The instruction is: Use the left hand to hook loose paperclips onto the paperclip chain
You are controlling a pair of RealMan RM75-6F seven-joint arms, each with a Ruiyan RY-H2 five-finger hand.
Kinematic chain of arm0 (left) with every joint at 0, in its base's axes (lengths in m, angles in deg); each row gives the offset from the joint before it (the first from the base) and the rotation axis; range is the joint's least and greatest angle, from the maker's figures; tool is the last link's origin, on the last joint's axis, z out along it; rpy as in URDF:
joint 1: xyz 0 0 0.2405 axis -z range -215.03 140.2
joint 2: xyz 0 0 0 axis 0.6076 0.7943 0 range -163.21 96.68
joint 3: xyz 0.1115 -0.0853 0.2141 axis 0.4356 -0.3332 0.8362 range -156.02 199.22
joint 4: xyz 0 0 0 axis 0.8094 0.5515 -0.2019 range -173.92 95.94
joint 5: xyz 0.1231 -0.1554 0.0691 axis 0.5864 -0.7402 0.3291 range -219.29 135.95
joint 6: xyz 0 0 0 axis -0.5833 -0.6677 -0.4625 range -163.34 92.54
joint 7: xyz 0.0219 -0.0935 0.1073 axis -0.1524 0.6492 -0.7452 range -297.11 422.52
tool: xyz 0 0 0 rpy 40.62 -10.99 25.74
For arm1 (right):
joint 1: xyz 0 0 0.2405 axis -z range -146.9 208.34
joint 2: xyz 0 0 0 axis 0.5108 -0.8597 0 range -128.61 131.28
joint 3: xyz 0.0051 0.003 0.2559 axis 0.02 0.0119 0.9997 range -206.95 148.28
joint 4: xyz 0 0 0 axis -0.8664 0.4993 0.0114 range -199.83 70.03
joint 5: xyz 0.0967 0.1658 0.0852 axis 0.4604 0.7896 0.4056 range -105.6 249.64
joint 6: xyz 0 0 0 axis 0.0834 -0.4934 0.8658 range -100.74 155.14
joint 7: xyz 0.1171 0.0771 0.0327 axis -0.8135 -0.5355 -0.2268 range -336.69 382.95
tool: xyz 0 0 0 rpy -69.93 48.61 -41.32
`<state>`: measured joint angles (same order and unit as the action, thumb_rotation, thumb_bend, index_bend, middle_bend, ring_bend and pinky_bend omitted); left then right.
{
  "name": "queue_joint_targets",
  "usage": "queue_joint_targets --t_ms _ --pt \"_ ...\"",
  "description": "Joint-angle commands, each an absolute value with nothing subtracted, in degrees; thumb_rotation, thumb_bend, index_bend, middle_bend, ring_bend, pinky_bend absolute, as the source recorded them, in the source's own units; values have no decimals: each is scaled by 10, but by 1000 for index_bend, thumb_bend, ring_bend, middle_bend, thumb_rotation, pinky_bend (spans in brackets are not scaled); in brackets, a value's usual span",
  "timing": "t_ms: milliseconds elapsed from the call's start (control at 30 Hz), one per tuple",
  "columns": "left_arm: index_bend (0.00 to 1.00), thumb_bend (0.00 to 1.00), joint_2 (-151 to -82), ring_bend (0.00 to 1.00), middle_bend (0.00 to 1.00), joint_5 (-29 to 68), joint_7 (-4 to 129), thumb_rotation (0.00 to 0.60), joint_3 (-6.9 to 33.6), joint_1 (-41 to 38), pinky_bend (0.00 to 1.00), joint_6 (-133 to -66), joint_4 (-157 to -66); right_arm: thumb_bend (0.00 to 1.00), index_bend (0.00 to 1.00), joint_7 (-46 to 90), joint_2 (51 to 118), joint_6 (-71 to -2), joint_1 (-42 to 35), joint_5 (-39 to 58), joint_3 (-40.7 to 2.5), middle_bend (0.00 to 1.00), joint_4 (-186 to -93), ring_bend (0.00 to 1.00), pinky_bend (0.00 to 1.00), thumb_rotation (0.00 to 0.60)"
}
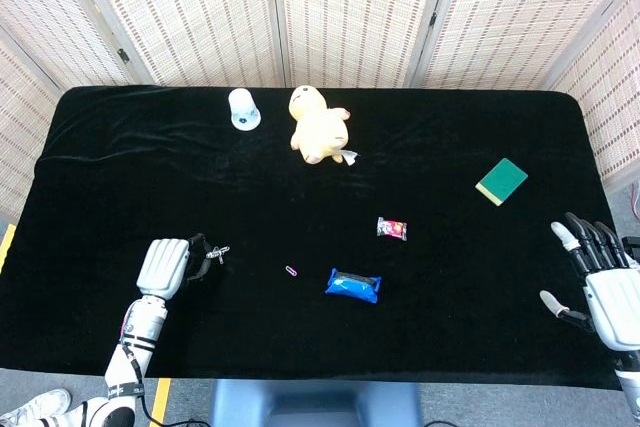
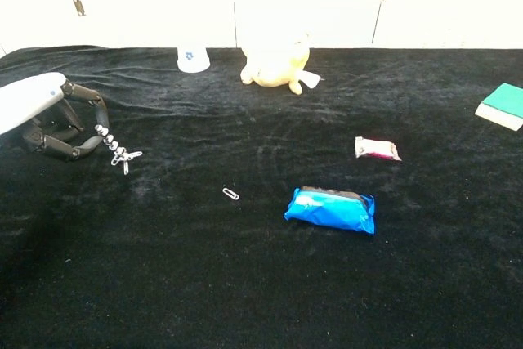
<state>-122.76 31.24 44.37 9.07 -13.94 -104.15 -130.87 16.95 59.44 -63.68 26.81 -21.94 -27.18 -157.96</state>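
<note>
The paperclip chain (image 2: pixel 118 153) is a short string of silvery links, bunched and kinked, with its free end splaying into 2 or 3 clips that hang above the black surface (image 2: pixel 245 284). Its near end sits pinched in the dark fingertips (image 2: pixel 91 143) of the left hand (image 2: pixel 49 116), so that hand is clamped on the chain, fingers curled round in a loop. From the head view the same chain (image 1: pixel 216 251) trails just off the right side of the left hand (image 1: pixel 165 267), near the front left part of the surface.

The loose paperclip (image 2: pixel 231 194) lies flat on the cloth, small, pale and slanted, well apart from the chain's free end and to its right. In the head view that clip (image 1: pixel 291 271) shows a pinkish tint and sits between the left hand and a blue packet (image 1: pixel 353 285).

Over at the front right edge, the right hand (image 1: pixel 598 282) is spread, fingers apart, holding nothing.

Further back sit a yellow plush toy (image 1: pixel 316 124), a white cup (image 1: pixel 242 108), a small red-and-white wrapper (image 1: pixel 392 229) and a green sponge (image 1: pixel 501 181).
</note>
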Motion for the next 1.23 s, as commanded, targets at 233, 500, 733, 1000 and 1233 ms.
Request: queue_joint_targets --t_ms 233,500,733,1000,1233 --pt "91 169 -1210 1000 1000 305 448 600 97 -135 1000 -1043 -1327 231 0 168 595 -639 269 -221 -272 0 -1580 0 0 600" --pt "77 146 -1148 999 1000 340 446 600 121 -151 1000 -1070 -1391 230 0 168 595 -633 267 -223 -272 0 -1578 0 0 600" --pt "75 150 -991 218 265 385 398 600 202 -215 337 -1110 -1499 231 0 168 594 -637 269 -226 -274 0 -1578 0 0 600" --pt "56 145 -1001 0 0 501 479 600 253 -331 0 -1294 -1401 230 0 187 592 -628 269 -225 -278 0 -1595 0 0 600" --pt "24 143 -988 0 0 477 549 600 261 -351 0 -1282 -1371 230 0 210 596 -614 266 -222 -280 0 -1601 0 0 600"
